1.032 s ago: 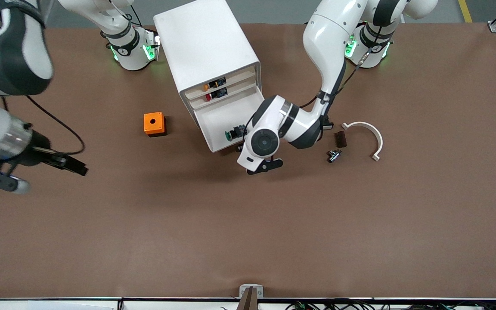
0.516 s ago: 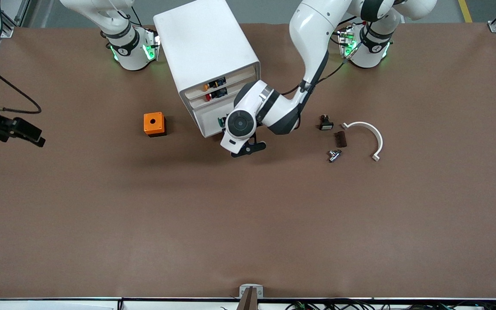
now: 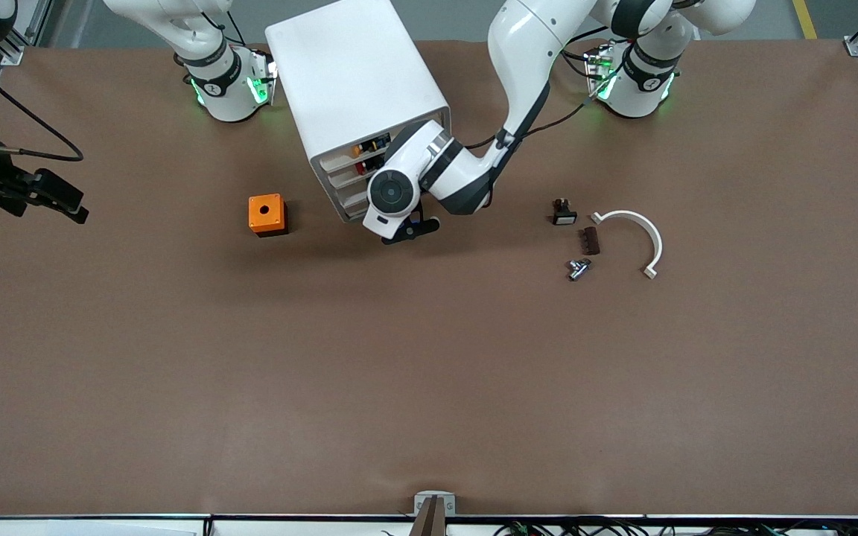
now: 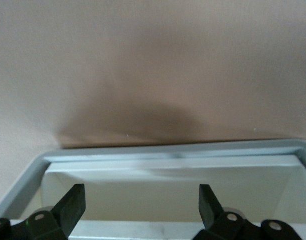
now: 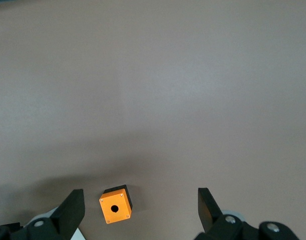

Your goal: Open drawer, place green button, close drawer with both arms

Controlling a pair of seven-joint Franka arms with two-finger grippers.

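The white cabinet (image 3: 347, 74) stands near the arms' bases, its drawer fronts facing the front camera. The third drawer (image 3: 352, 198) is pushed in almost flush with the others. My left gripper (image 3: 408, 228) is open, right at the drawer's front. In the left wrist view the open gripper (image 4: 141, 207) is over the drawer's white front rim (image 4: 168, 152), holding nothing. The green button is hidden. My right gripper (image 3: 60, 199) is open and empty in the air over the right arm's end of the table, also shown in its wrist view (image 5: 140, 210).
An orange box (image 3: 267, 214) with a round hole sits beside the cabinet toward the right arm's end, also in the right wrist view (image 5: 115, 207). Toward the left arm's end lie a white-capped black button (image 3: 563, 214), a brown piece (image 3: 590, 240), a metal part (image 3: 576, 268) and a white curved piece (image 3: 653, 231).
My left gripper has moved toward the cabinet and the open drawer has slid in with it; the green button has gone out of sight. My right gripper has drawn back toward its end of the table.
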